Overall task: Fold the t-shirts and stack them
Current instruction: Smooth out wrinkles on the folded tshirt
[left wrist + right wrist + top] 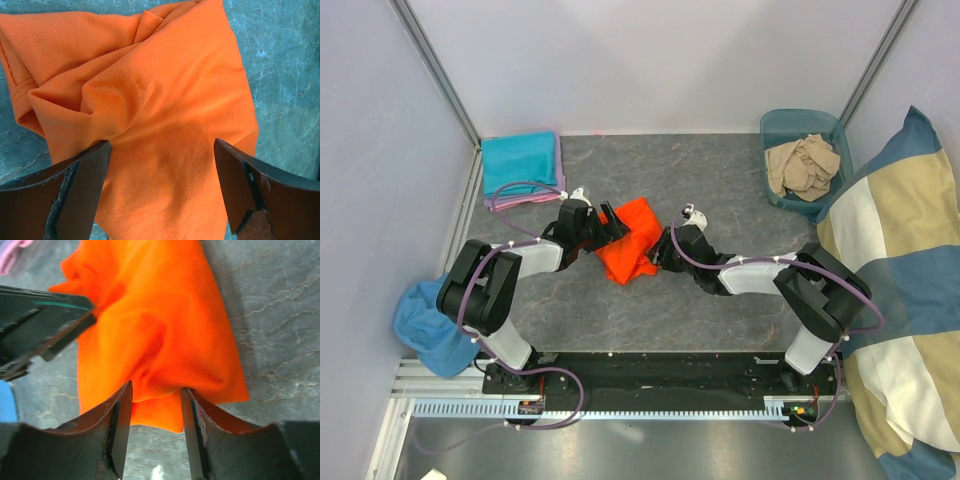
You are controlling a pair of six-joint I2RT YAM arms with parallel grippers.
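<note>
A bright orange t-shirt (pixel 630 250) lies crumpled on the grey table between my two grippers. My left gripper (pixel 610 228) hangs over the shirt's left part; in its wrist view the jaws (pixel 161 145) stand wide open above the orange cloth (pixel 150 75), holding nothing. My right gripper (pixel 660 250) is at the shirt's right edge. Its jaws (pixel 156 386) straddle a bunched fold of the orange cloth (pixel 160 305), with a clear gap between the fingers. A folded teal t-shirt (pixel 520 165) lies at the back left on a pink-lilac one (pixel 525 195). A beige t-shirt (pixel 803 165) sits crumpled in a bin.
The teal bin (pixel 800 115) stands at the back right. A big blue-and-beige blocked fabric (pixel 900 280) covers the right side. A blue cloth (pixel 425 325) hangs off the table's left edge. Walls close in the left and back.
</note>
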